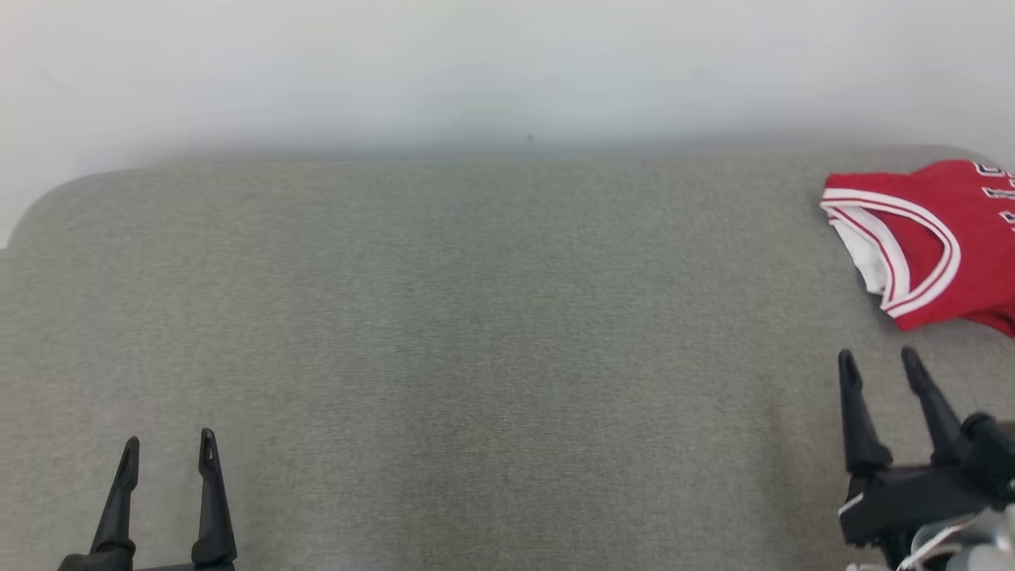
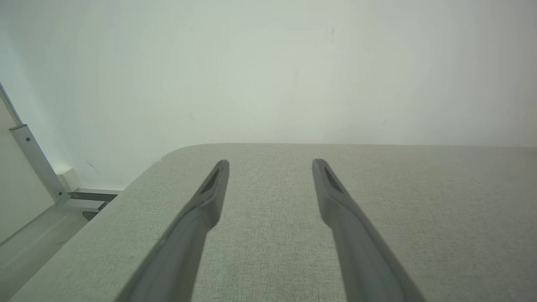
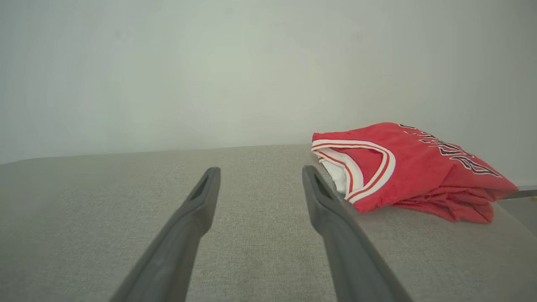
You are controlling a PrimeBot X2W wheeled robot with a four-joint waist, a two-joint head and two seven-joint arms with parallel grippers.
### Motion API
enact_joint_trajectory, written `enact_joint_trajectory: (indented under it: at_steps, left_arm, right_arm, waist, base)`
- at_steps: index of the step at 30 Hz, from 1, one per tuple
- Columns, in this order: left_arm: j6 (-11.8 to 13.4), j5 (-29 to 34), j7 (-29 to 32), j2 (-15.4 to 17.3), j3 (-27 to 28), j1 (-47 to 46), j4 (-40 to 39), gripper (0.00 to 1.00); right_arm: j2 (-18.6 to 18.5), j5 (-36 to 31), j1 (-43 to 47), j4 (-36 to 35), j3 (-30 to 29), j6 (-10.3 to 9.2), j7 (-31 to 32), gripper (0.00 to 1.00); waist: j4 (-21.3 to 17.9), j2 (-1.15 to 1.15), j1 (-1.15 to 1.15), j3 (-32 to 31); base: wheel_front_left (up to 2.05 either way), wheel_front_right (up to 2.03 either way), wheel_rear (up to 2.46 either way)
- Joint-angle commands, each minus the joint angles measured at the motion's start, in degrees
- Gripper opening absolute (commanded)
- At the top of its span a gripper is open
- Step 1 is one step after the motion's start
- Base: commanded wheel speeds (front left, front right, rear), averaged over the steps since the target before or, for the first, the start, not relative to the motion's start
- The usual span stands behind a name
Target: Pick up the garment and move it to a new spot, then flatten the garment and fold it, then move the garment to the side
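- Grey fabric-covered table top: takes up most of the head view, edge to edge, with rounded far corners at upper left and upper right. It also covers the lower half of both wrist views.
- Pale wall: plain band across the top of the head view, right behind the table's far edge.
- Red basketball jersey: upper right of the head view, cut by the right frame edge.
  - It lies on the table close to the far right corner, bunched into a loose folded stack, not flat.
  - The opening with white-and-red striped trim faces frame left, with white inner fabric showing inside it.
  - Black lettering with a white outline is on the top side, not readable.
  - In the right wrist view the jersey sits right of centre, with crumpled layers under its right end.
- Right gripper: lower right of the head view.
  - Its 2 dark fingers are spread and pinch nothing.
  - The tips point up the frame and stop just short of the jersey, with a strip of bare table between.
  - In the right wrist view the right-hand finger overlaps the jersey's near corner. Contact can't be judged from that angle.
- Left gripper: lower left of the head view, 2 fingers spread with nothing between them, over bare table and well apart from the jersey.
- Metal rail: left edge of the left wrist view, slanted, with screw heads, off the table beyond its rounded corner.
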Motion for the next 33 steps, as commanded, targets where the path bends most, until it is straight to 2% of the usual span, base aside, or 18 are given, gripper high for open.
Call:
enact_joint_trajectory:
  at_steps: [1,7,12,26,33]
  left_arm:
    - [-0.09,0.19,-0.16,-0.13,0.35,0.11,0.33,1.00]
    - [-0.53,0.39,-0.17,-0.16,0.59,0.90,1.76,1.00]
    - [-0.89,0.56,-0.17,0.15,0.48,1.03,3.16,1.00]
    - [-2.51,-1.61,-0.17,1.62,-2.06,1.04,6.77,1.00]
    - [-2.56,-1.84,-0.17,1.94,-2.97,0.99,7.25,1.00]
  right_arm:
    - [1.06,-0.47,1.70,-1.24,-0.23,-0.17,0.24,1.00]
    - [4.90,-0.28,7.34,-4.58,-1.05,-0.17,1.11,1.00]
    - [6.51,-1.30,9.97,-5.97,-1.04,-0.17,0.99,1.00]
    - [7.79,-2.10,12.45,-4.66,0.33,-0.17,0.59,1.00]
    - [8.19,-2.15,12.57,-4.57,-0.01,-0.17,0.60,1.00]
  waist:
    - [2.30,0.01,0.00,-1.90]
    - [4.10,0.01,0.00,-3.02]
    - [4.94,0.01,0.00,-3.73]
    - [4.61,0.01,0.00,-5.79]
    - [4.04,0.01,0.00,-6.01]
  base:
    - [0.00,0.00,0.00]
    - [0.00,0.00,0.00]
    - [0.00,0.00,0.00]
    - [0.00,0.00,0.00]
    - [0.00,0.00,0.00]
